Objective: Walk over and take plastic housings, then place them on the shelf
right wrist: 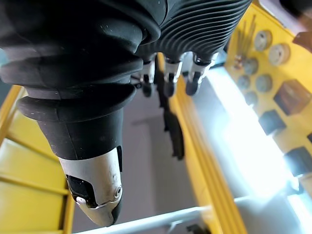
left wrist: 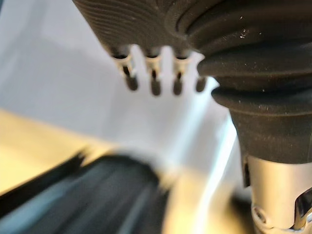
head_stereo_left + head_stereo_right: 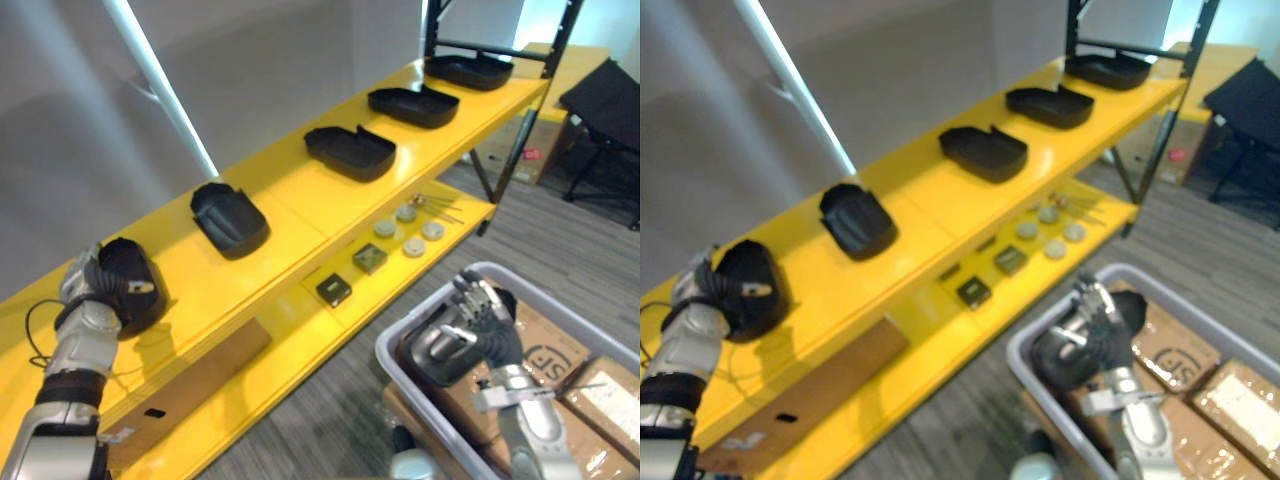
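Where the yellow shelf [image 3: 290, 215] runs off the picture at the left, the left hand [image 3: 82, 290] is moving, clear of the first housing [image 3: 135, 280], which stands on the shelf's upper level. Its fingers [image 2: 155, 80] are straight and slightly apart above the housing, which is blurred in the left wrist view. The thumb appears to point across the housing.

- Second housing [image 3: 230, 220], third housing [image 3: 350, 152], fourth housing [image 3: 412, 106], fifth housing [image 3: 468, 70]: set in a row on the same level, well apart, open side up.
- Lower level: cardboard sheet [image 3: 190, 385], two small dark blocks [image 3: 333, 290], pale discs [image 3: 412, 246]. Thin rods lie beyond the discs and are too small to make out.
- Grey bin [image 3: 395, 335]: on the floor before the shelf, its right side cut off.
- Right hand [image 3: 470, 325]: over the bin, fingers relaxed and apart, holding nothing.
- Cardboard boxes [image 3: 565, 365]: within the bin's rim, partly hidden by the hand.
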Motion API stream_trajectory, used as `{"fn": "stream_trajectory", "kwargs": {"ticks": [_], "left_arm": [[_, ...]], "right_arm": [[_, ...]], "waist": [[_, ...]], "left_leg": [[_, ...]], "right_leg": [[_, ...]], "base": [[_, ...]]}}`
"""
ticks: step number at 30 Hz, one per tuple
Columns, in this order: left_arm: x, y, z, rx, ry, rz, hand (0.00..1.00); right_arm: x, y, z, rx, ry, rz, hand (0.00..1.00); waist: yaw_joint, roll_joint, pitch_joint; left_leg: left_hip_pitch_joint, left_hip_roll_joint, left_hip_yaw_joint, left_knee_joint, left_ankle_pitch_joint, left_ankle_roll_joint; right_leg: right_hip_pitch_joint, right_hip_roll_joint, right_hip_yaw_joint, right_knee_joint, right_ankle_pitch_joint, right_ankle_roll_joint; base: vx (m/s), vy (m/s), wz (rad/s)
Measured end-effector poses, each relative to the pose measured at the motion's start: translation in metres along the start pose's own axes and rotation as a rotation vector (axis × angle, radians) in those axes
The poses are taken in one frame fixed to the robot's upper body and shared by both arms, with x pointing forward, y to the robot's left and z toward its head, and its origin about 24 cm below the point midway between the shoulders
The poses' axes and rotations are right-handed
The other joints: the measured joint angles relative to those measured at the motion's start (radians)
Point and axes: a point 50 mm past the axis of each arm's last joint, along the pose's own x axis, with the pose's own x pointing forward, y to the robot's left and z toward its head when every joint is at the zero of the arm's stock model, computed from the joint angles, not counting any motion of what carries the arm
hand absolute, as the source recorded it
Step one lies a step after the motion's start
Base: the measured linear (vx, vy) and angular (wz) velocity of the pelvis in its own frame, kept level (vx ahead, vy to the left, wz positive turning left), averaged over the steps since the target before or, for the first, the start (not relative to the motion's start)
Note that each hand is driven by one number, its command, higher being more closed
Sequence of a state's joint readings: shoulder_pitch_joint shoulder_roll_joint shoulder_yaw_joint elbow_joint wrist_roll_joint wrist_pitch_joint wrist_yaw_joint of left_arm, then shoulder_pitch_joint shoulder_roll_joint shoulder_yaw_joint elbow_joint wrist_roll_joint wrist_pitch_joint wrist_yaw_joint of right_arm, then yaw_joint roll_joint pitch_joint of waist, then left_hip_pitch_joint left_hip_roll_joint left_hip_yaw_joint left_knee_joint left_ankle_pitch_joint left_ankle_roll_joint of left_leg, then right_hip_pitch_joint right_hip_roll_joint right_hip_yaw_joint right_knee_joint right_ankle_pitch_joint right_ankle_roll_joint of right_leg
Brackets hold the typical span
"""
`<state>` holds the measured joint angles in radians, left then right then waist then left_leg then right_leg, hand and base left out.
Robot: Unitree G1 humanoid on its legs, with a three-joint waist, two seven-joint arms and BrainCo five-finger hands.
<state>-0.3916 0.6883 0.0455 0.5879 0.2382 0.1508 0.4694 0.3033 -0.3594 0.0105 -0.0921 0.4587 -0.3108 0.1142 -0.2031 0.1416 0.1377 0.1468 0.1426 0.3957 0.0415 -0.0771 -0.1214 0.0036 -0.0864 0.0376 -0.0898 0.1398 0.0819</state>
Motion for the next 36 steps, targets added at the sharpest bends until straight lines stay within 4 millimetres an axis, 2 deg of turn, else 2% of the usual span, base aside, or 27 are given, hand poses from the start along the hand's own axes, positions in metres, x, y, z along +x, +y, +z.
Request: {"fn": "stream_trajectory", "kwargs": {"ticks": [1,7,9,10,12,15,18,20,21,22,24,26,30,36], "left_arm": [[0.0,0.005,0.008,-0.058,-0.045,0.092,0.0],[-0.012,0.026,0.052,-0.392,-0.21,0.352,0.0],[-0.019,0.036,0.058,-0.526,-0.224,0.41,0.0],[-0.033,0.048,0.061,-0.654,-0.27,0.464,0.0],[-0.046,0.053,0.063,-0.736,-0.303,0.484,0.0],[-0.086,0.056,0.055,-0.895,-0.321,0.497,0.0],[-0.12,0.047,0.034,-0.941,-0.218,0.465,0.0],[-0.133,0.045,0.024,-0.932,-0.169,0.453,0.0],[-0.143,0.042,0.018,-0.923,-0.137,0.431,0.0],[-0.153,0.039,0.013,-0.918,-0.107,0.399,0.0],[-0.163,0.032,0.011,-0.917,-0.084,0.339,0.0],[-0.171,0.026,0.01,-0.934,-0.069,0.268,0.0],[-0.177,0.015,0.027,-0.991,-0.174,0.104,0.0],[-0.177,0.002,0.069,-1.138,-0.37,-0.135,0.0]], "right_arm": [[-0.001,0.002,-0.001,0.007,0.002,0.001,0.0],[-0.004,0.013,-0.007,0.059,-0.005,-0.007,0.0],[-0.007,0.017,-0.009,0.081,-0.004,-0.018,0.0],[-0.009,0.02,-0.012,0.093,0.001,-0.036,0.0],[-0.012,0.021,-0.012,0.089,0.002,-0.047,0.0],[-0.011,0.025,-0.007,0.089,-0.027,-0.064,0.0],[-0.01,0.025,0.001,0.1,-0.071,-0.083,0.0],[-0.009,0.027,0.005,0.096,-0.089,-0.079,0.0],[-0.009,0.029,0.006,0.083,-0.096,-0.074,0.0],[-0.006,0.031,0.008,0.071,-0.105,-0.07,0.0],[-0.003,0.035,0.009,0.063,-0.114,-0.07,0.0],[0.002,0.039,0.01,0.057,-0.119,-0.078,0.0],[0.011,0.042,0.009,-0.015,-0.122,-0.142,0.0],[0.011,0.016,0.008,-0.074,-0.111,-0.385,0.0]], "waist": [[0.0,-0.003,-0.001],[0.006,-0.023,-0.009],[0.008,-0.023,-0.01],[0.01,-0.023,-0.01],[0.014,-0.023,-0.01],[0.039,-0.023,-0.01],[0.064,-0.03,-0.014],[0.079,-0.035,-0.02],[0.089,-0.048,-0.023],[0.109,-0.05,-0.029],[0.134,-0.06,-0.028],[0.14,-0.068,-0.035],[0.148,-0.075,-0.041],[0.144,-0.089,-0.035]], "left_leg": [[0.0,0.0,0.0,-0.001,0.0,0.0],[0.001,0.0,0.001,-0.004,0.0,0.0],[0.004,0.0,0.0,-0.006,0.0,0.0],[0.008,0.001,0.0,-0.009,0.0,0.0],[0.011,0.002,-0.002,-0.01,0.0,0.0],[0.015,0.001,-0.011,-0.012,0.0,0.001],[0.027,0.002,-0.04,-0.013,-0.004,0.007],[0.026,0.002,-0.06,-0.014,-0.004,0.007],[0.026,0.003,-0.073,-0.015,-0.004,0.007],[0.025,0.003,-0.082,-0.016,-0.004,0.007],[0.025,0.002,-0.095,-0.017,-0.003,0.006],[0.01,0.002,-0.117,-0.017,0.001,0.003],[-0.009,0.002,-0.135,-0.018,0.009,0.001],[0.007,0.004,-0.109,-0.027,0.018,-0.007]], "right_leg": [[-0.001,0.0,0.001,0.0,0.0,0.0],[-0.001,0.006,0.001,0.003,0.005,0.008],[0.0,0.006,0.001,0.009,0.005,0.008],[0.003,0.008,0.001,0.009,0.006,0.008],[0.009,0.009,-0.003,0.009,0.006,0.008],[0.024,0.007,-0.014,0.008,0.002,0.009],[0.054,0.004,-0.046,0.0,-0.012,0.009],[0.065,0.002,-0.063,0.0,-0.023,0.006],[0.07,0.001,-0.074,-0.001,-0.029,0.008],[0.075,0.0,-0.084,-0.001,-0.031,0.007],[0.084,-0.003,-0.098,-0.001,-0.033,0.007],[0.083,-0.005,-0.119,0.0,-0.036,0.007],[0.072,-0.005,-0.136,0.0,-0.038,0.006],[0.064,0.0,-0.112,0.009,-0.024,0.011]], "base": [[0.0,0.0,0.0],[0.0,0.0,0.0],[0.0,0.0,0.0],[0.0,0.0,0.0],[0.0,0.0,0.03],[-0.01,0.002,0.08],[-0.05,0.006,0.26],[-0.03,-0.005,0.3],[-0.03,-0.006,0.3],[-0.03,-0.005,0.27],[-0.02,-0.001,0.23],[0.0,-0.006,0.29],[0.02,-0.007,0.14],[0.04,0.012,-0.1]]}}
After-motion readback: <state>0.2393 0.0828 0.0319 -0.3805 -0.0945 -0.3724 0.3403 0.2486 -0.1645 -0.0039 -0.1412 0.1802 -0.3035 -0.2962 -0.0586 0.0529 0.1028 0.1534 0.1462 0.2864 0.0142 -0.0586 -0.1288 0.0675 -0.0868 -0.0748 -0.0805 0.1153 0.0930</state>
